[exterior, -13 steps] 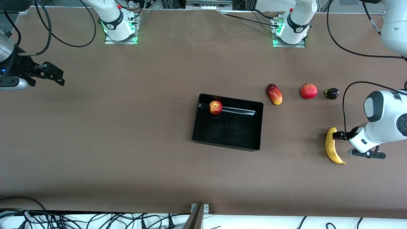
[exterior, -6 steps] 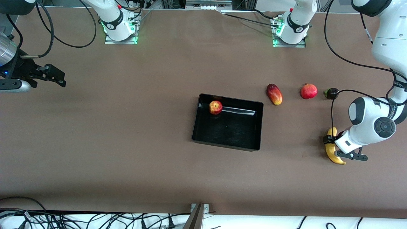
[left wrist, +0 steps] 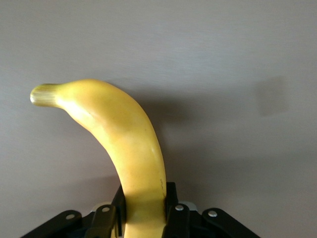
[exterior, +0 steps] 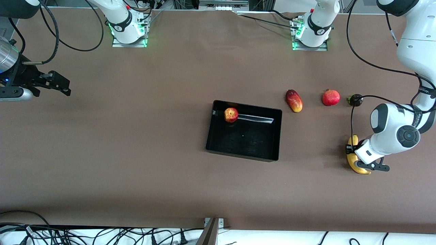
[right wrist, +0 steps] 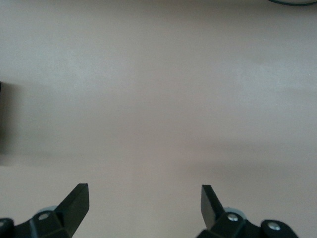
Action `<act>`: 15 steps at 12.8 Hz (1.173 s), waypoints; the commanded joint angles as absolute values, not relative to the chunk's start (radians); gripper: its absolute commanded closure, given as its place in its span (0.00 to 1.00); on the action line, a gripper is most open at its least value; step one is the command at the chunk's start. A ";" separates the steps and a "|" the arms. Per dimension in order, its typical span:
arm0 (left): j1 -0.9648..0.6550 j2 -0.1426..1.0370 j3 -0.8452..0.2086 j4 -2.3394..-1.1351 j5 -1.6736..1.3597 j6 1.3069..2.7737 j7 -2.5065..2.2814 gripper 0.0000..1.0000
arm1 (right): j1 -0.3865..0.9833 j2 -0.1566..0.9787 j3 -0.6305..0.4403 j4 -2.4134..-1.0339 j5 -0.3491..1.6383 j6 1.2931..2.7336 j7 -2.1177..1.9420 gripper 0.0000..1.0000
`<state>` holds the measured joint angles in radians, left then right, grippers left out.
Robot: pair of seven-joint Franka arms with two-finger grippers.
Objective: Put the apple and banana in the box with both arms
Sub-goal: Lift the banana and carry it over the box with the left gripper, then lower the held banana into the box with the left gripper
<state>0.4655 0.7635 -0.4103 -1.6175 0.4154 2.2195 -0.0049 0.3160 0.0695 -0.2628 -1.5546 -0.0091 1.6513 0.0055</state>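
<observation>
The banana [exterior: 359, 169] lies on the table at the left arm's end, nearer the front camera than the row of other fruits. My left gripper [exterior: 351, 149] is down on its middle, and both fingers [left wrist: 171, 201] press the sides of the banana [left wrist: 129, 134]. The apple [exterior: 231, 115] sits inside the black box [exterior: 276, 136], in the corner toward the robots' bases and the right arm's end. My right gripper [exterior: 62, 86] is open and empty above bare table at the right arm's end, and its view shows only tabletop between the fingertips [right wrist: 79, 196].
A red-yellow mango [exterior: 294, 100], a round red fruit with a crown [exterior: 330, 97] and a small dark fruit [exterior: 355, 100] lie in a row between the box and the left arm, farther from the front camera than the banana. Cables run along the table's near edge.
My left gripper moved from beside the banana onto its middle, and its fingers now hold it. The banana shifted slightly. The right gripper drifted a little; apple and box did not move.
</observation>
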 commanded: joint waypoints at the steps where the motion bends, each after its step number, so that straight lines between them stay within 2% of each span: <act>1: 0.466 0.648 -0.549 -1.638 0.426 1.998 -0.185 1.00 | 0.307 0.078 -0.253 -1.534 -0.006 1.651 0.011 0.00; 3: 0.439 0.612 -0.638 -1.629 0.390 1.877 -0.276 1.00 | 0.307 0.078 -0.253 -1.534 -0.006 1.649 0.011 0.00; 6: 0.346 0.577 -0.716 -1.612 0.321 1.796 -0.418 1.00 | 0.307 0.078 -0.253 -1.534 -0.006 1.649 0.011 0.00; 11: 0.137 0.589 -0.732 -1.555 0.255 1.824 -0.612 1.00 | 0.305 0.078 -0.253 -1.534 -0.006 1.649 0.011 0.00; 15: 0.031 0.650 -0.719 -1.554 0.281 1.988 -0.702 1.00 | 0.305 0.078 -0.253 -1.534 -0.006 1.649 0.011 0.00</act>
<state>0.0652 0.5967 -0.7354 -1.5814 0.2702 1.9312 -0.6723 0.3159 0.0704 -0.2621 -1.5543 -0.0090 1.6546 0.0055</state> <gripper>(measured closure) 0.665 0.000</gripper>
